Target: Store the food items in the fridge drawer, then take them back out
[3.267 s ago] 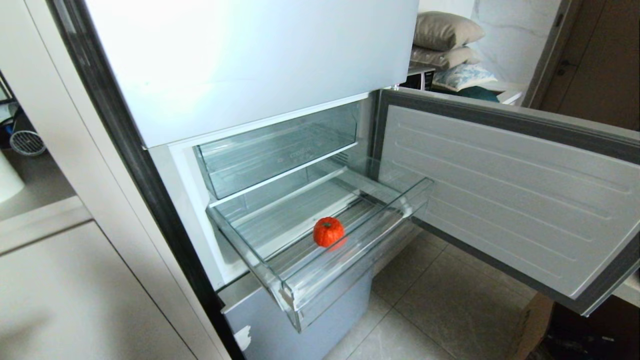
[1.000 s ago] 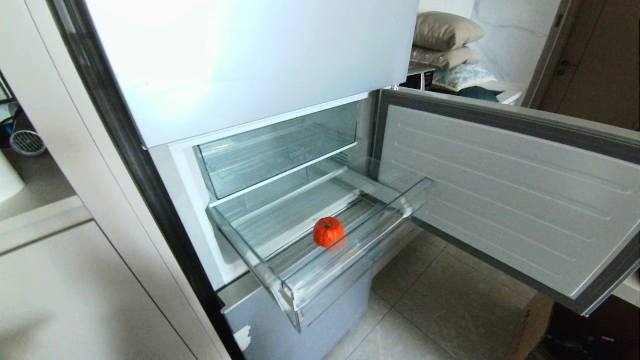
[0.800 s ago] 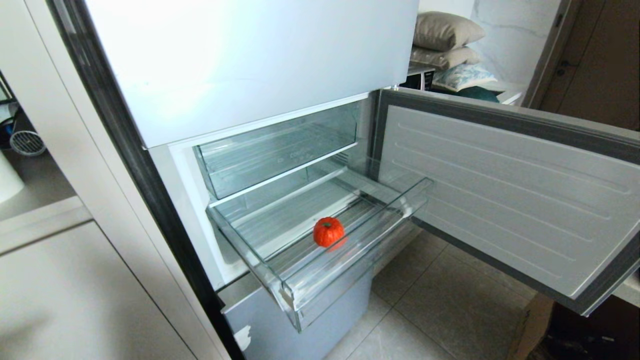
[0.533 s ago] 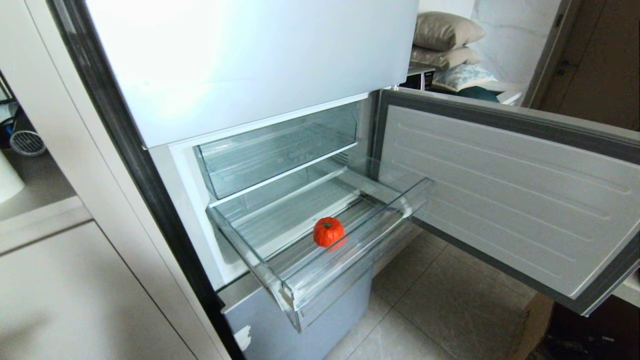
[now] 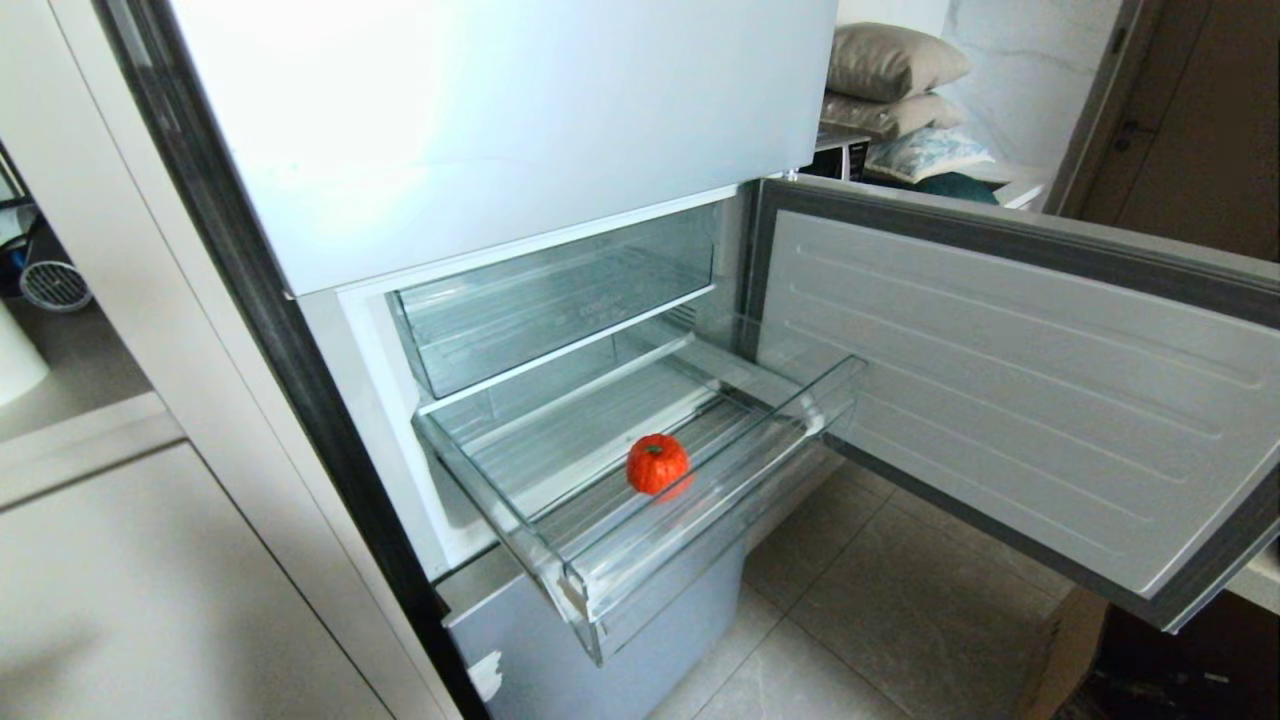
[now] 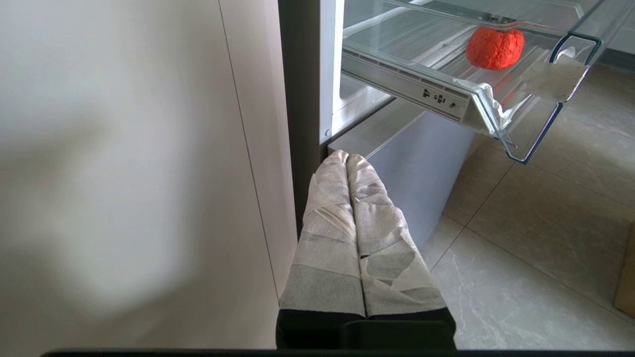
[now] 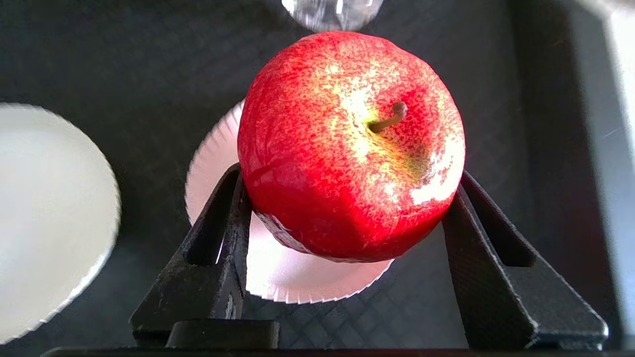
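Kitchen corner, tiled floor (image 5: 900,600), fridge door (image 5: 1020,390) hanging wide open. Fridge drawer (image 5: 700,525) sitting pulled out, pumpkin (image 5: 657,463) already lying on its ribbed floor near the front lip. Right gripper (image 7: 347,208) is out of the head view, clamping a red apple (image 7: 347,144) above a paper plate (image 7: 278,277), so storing looks half done: apple not yet in, taking out not begun. Left gripper (image 6: 347,163) is sitting parked low beside the fridge, fingers pressed together

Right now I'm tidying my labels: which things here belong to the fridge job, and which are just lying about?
Job:
pumpkin in fridge drawer
apple gripped by right gripper

Lying about:
paper plates
pillows
upper clear bin
left gripper, parked shut
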Tool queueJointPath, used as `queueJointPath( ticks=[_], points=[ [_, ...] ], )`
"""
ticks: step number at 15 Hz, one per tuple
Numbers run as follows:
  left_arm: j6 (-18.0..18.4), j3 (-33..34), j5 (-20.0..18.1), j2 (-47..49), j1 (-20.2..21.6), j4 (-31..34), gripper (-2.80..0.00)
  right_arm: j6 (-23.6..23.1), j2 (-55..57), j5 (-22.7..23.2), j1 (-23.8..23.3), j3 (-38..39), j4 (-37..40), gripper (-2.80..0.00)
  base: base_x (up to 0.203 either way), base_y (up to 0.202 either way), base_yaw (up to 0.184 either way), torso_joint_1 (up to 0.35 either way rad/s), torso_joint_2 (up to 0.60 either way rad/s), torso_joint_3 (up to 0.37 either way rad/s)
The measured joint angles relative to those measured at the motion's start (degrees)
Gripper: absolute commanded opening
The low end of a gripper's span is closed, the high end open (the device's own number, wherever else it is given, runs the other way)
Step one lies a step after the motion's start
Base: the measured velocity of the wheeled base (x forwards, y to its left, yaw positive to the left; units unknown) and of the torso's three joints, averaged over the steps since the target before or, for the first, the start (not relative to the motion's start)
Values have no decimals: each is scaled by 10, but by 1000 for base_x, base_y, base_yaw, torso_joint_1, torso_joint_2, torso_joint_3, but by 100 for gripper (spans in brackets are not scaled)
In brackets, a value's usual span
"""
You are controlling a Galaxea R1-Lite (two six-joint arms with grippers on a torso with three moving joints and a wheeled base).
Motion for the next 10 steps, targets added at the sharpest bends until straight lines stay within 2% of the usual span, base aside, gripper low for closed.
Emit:
queueJointPath(
  ticks=[10],
  points=[
    [0,0,0,0,0,0,-280,-7,2,5,0,-1,13,-280,0,0,0,0,0,0]
  ],
)
